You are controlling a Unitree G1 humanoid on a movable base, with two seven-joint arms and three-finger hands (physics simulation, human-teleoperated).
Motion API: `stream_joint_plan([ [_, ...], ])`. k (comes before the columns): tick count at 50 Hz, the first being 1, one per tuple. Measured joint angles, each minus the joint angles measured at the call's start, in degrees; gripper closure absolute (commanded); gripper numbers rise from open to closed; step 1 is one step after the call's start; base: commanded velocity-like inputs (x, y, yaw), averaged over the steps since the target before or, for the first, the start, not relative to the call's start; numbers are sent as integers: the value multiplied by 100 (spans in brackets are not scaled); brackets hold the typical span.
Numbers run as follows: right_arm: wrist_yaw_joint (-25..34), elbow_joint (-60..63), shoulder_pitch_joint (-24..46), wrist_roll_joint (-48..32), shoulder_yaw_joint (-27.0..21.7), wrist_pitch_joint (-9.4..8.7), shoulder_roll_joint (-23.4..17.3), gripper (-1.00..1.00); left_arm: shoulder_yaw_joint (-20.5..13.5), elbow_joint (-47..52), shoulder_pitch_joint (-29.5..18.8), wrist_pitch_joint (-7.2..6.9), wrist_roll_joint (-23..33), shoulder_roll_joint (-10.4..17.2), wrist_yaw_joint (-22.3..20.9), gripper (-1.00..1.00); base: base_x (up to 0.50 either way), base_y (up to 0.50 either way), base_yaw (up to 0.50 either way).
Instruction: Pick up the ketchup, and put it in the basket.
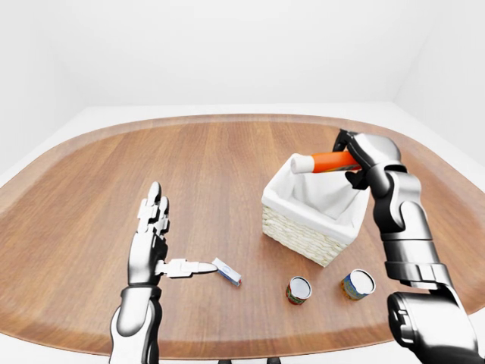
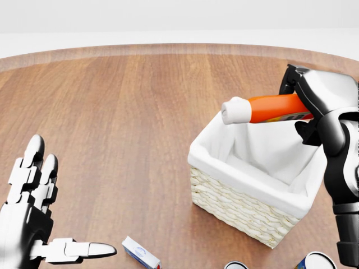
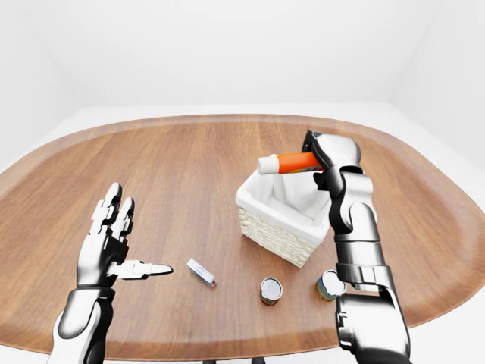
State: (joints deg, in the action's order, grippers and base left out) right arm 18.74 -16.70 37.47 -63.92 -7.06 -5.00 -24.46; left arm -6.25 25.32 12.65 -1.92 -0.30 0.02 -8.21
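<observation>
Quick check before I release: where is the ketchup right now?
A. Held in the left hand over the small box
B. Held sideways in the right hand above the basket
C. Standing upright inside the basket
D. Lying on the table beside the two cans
B: the right hand grips the ketchup lying roughly level, white cap toward the head view's left, over the basket's open top.

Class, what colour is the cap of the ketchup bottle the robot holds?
White, on the orange ketchup bottle; clearest in the head view.
</observation>
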Motion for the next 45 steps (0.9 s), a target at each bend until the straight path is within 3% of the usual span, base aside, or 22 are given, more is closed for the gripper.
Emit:
stream_joint_plan([
  [45,-590,-779,5,-3,189,0,182,100,-44,-26,-7,1,-40,1,-25,-100,0,0,0],
])
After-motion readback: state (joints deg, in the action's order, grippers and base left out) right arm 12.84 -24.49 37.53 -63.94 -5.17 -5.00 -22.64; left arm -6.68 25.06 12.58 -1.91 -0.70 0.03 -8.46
